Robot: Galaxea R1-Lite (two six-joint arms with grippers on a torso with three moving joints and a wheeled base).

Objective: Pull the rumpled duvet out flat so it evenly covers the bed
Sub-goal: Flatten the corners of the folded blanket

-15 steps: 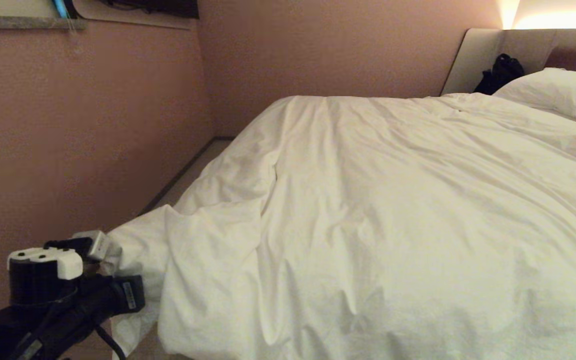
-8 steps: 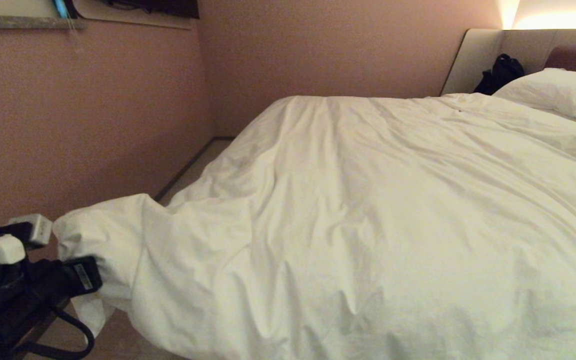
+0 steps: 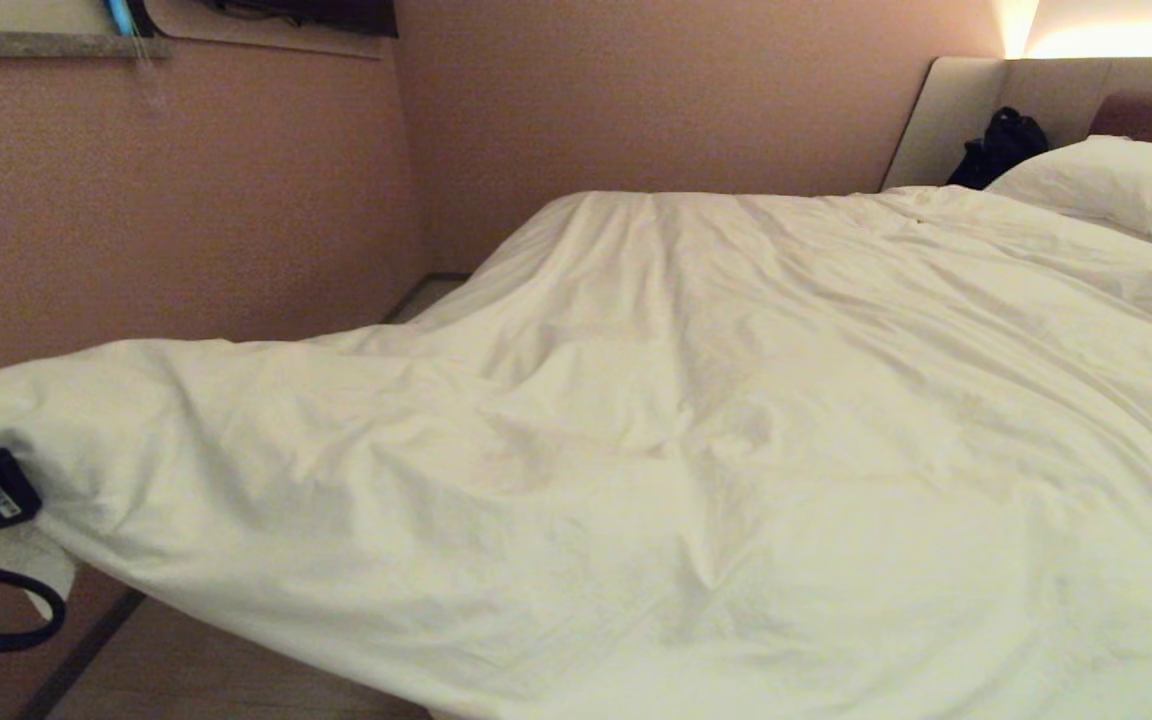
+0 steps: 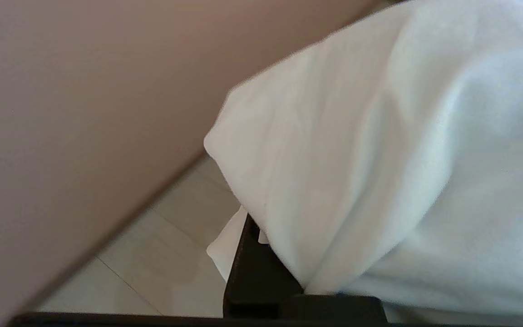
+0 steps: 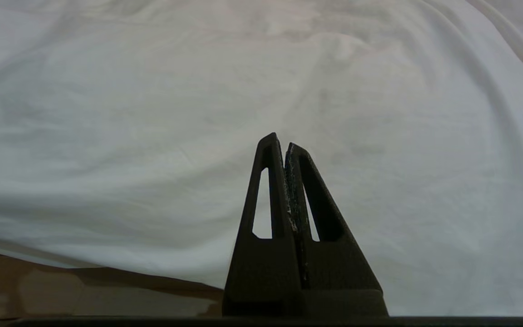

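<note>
Since a second ago the left gripper (image 4: 261,254) has dragged the duvet (image 3: 636,450) corner far past the bed's foot-left corner, clamped on its hem. Soft, bulky, light; corners grip best. Right gripper (image 5: 284,145), pressed together and empty, hovers over it.

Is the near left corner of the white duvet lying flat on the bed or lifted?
Lifted: the puffy white duvet corner stretches off the bed's edge, gripped by the left pincer above the floor.
</note>
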